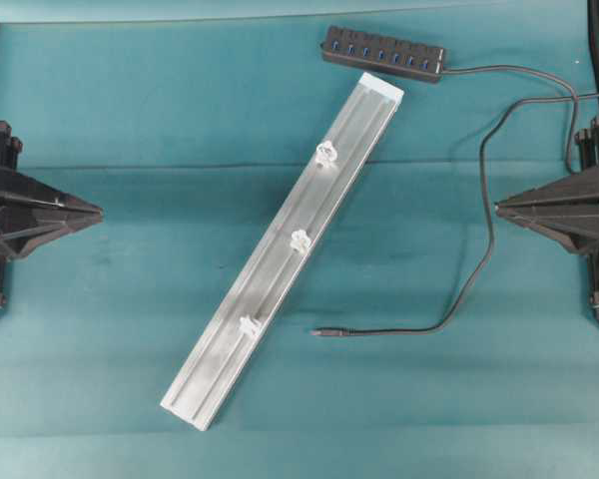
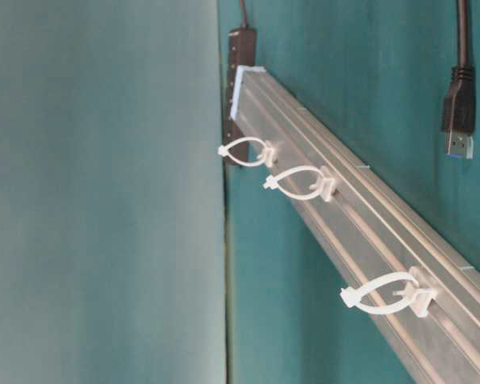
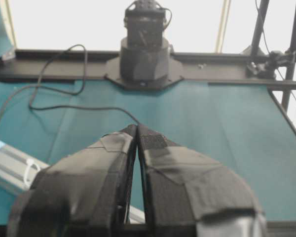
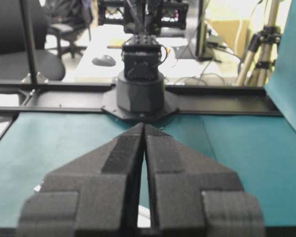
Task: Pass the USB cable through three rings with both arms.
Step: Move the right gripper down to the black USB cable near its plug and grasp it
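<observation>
The USB cable point(image 1: 487, 200) runs as a thin black cord from the hub, loops down the right of the table and ends in a slim plug point(image 1: 325, 333) lying just right of the rail. Three rings point(image 1: 326, 153) point(image 1: 300, 239) point(image 1: 249, 325) stand spaced along the silver rail point(image 1: 280, 249); the table-level view shows them as whitish loops point(image 2: 248, 150) point(image 2: 298, 182) point(image 2: 384, 293). My left gripper point(image 1: 98, 213) rests at the left edge, shut and empty, its tips point(image 3: 137, 129) touching. My right gripper point(image 1: 497, 208) rests at the right edge, shut point(image 4: 144, 127) with nothing in it.
A black hub point(image 1: 382, 53) with blue ports lies at the back beyond the rail's far end. The USB cable's plug point(image 2: 458, 112) lies in the table-level view's upper right. The teal mat point(image 1: 130, 329) covers the table. Each wrist view faces the opposite arm's base point(image 3: 144, 54) point(image 4: 140, 84).
</observation>
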